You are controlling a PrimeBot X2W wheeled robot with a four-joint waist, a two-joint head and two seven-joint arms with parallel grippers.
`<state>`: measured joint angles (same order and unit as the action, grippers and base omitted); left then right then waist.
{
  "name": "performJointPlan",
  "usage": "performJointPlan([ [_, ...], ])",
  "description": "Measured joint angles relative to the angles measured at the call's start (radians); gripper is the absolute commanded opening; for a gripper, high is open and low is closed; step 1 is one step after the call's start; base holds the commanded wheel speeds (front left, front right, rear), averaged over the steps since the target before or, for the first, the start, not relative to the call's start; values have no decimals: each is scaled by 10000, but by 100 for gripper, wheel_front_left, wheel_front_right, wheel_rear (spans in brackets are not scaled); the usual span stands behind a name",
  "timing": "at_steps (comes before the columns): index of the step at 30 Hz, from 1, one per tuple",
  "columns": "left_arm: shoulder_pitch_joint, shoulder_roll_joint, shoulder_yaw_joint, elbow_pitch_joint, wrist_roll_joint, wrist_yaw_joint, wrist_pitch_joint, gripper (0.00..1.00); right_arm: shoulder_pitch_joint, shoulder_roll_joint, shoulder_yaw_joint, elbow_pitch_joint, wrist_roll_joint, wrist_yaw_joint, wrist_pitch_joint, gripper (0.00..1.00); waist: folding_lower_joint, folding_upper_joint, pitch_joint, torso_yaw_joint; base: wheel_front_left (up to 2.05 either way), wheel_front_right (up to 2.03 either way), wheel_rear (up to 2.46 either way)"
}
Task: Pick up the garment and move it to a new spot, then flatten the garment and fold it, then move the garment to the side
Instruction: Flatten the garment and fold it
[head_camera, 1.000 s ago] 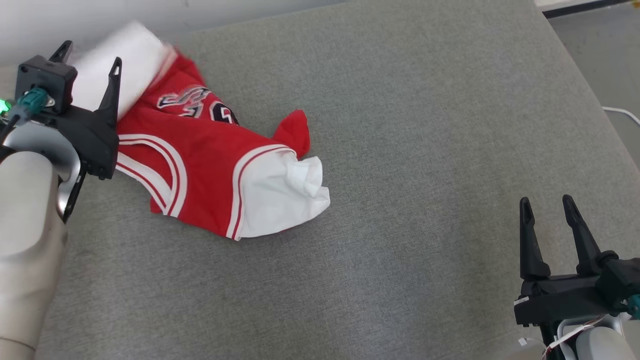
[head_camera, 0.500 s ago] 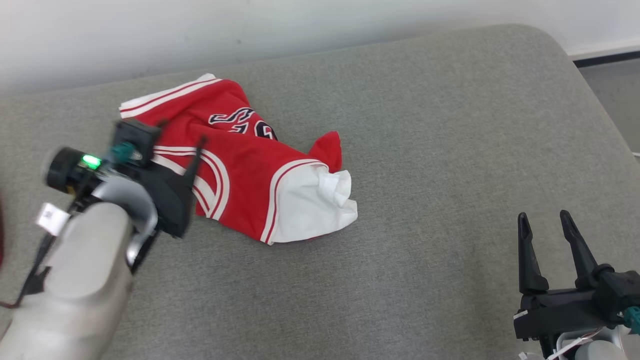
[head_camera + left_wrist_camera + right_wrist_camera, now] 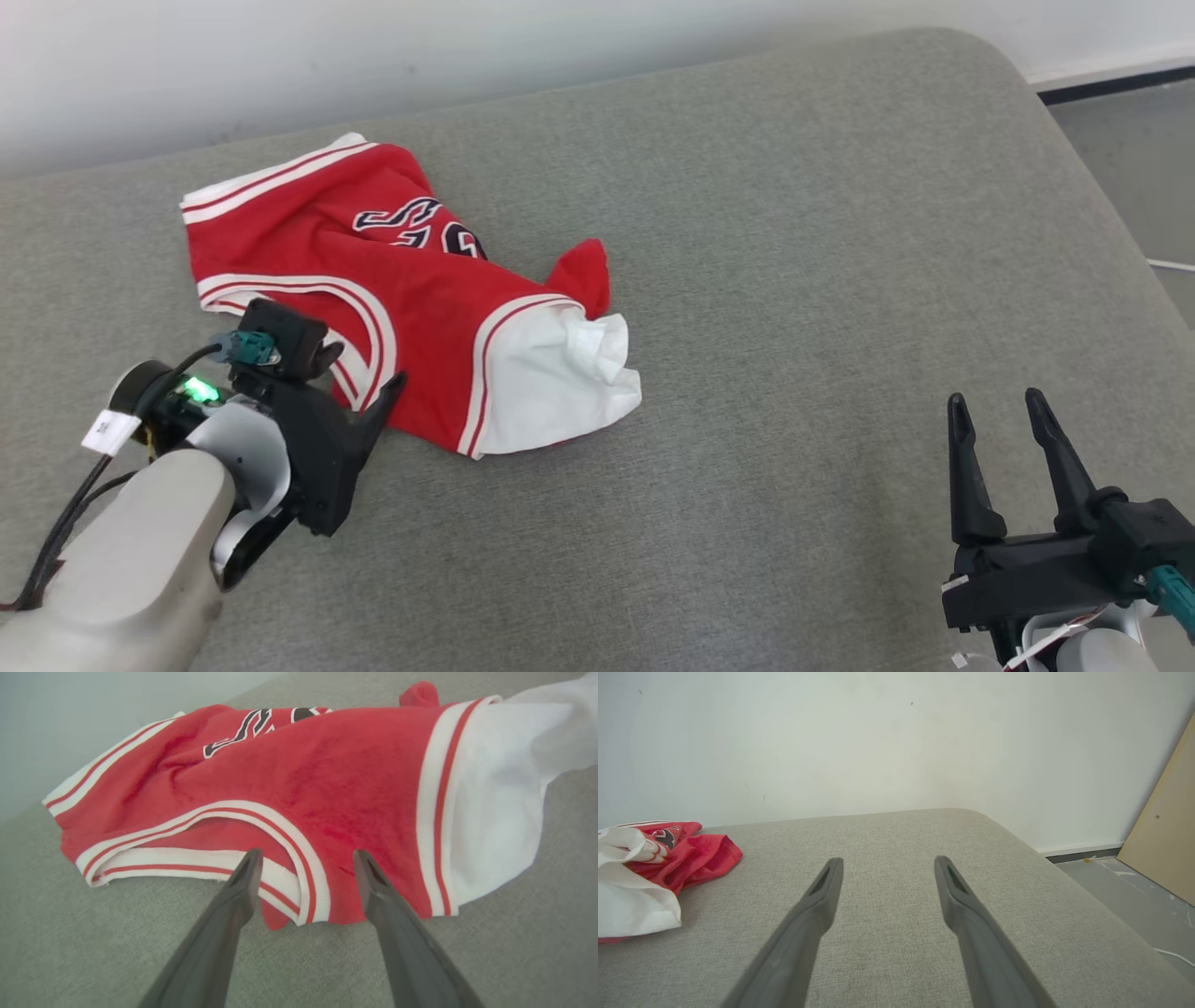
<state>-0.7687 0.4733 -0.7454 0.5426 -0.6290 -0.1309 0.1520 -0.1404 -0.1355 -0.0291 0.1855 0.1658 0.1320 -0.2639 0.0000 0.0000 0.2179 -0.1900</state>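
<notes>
The garment (image 3: 401, 289) is a red jersey with white trim and a white lining, lying crumpled on the grey cushion (image 3: 794, 280) at the back left. My left gripper (image 3: 362, 366) is open at the jersey's near left edge. In the left wrist view the left gripper (image 3: 307, 853) has its fingertips over the striped armhole trim of the garment (image 3: 327, 779), with nothing clamped between them. My right gripper (image 3: 995, 399) stands open at the lower right, far from the jersey. The right wrist view shows the right gripper (image 3: 888, 861) over bare cushion, with the garment (image 3: 691, 858) at the left edge.
A pale wall (image 3: 467, 47) runs behind the cushion. The cushion's rounded right edge drops to grey floor (image 3: 1120, 140), where a white cable (image 3: 1172, 266) lies. A wooden board (image 3: 1167, 830) leans at the far right. Bare cushion stretches between the jersey and my right gripper.
The head camera has shifted. My left arm has swung from the jersey's far left side down to its near left edge. The jersey's shape and the right gripper are unchanged.
</notes>
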Motion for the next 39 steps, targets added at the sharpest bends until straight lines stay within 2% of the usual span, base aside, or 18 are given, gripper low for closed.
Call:
performJointPlan([
  [10, 111, 46, -397, 660, -554, 0, 278, 99, -101, 71, 63, 92, 42, 0, 0, 100, 0, 0, 181, -529, 0, 0, 0],
  [11, 132, 8, -382, 732, -637, 0, 234, 45, -101, 69, 59, 96, 44, 0, 0, 100, 0, 0, 191, -552, 0, 0, 0],
  [12, 133, -12, -362, 846, -671, 0, 205, 32, -104, 71, 58, 105, 44, 0, 0, 100, 0, 0, 198, -566, 0, 0, 0],
  [13, 127, 10, -424, 928, -637, 0, 198, 0, -110, 73, 58, 119, 44, 0, 0, 100, 0, 0, 200, -575, 0, 0, 0],
  [20, -145, 12, -508, 805, -662, 0, -309, 0, -9, 19, -69, 130, 42, 0, 0, 100, 0, 0, -6, -418, 0, 0, 0],
  [27, -267, 249, -301, -633, -1026, 48, -121, 0, 351, 36, -84, 165, 8, 0, 0, 100, 0, 1, -377, 78, 0, 0, 0],
  [32, 283, 1028, -73, -2289, -1630, 307, 769, 0, 553, 29, -224, 148, 2, 0, 0, 100, -1, 0, -622, 522, 0, 0, 0],
  [39, 1685, 2683, 303, -4011, -2290, 1233, 1848, 0, 692, 35, -332, 127, 8, 0, 0, 100, -1, 0, -719, 1092, 0, 0, 0],
])
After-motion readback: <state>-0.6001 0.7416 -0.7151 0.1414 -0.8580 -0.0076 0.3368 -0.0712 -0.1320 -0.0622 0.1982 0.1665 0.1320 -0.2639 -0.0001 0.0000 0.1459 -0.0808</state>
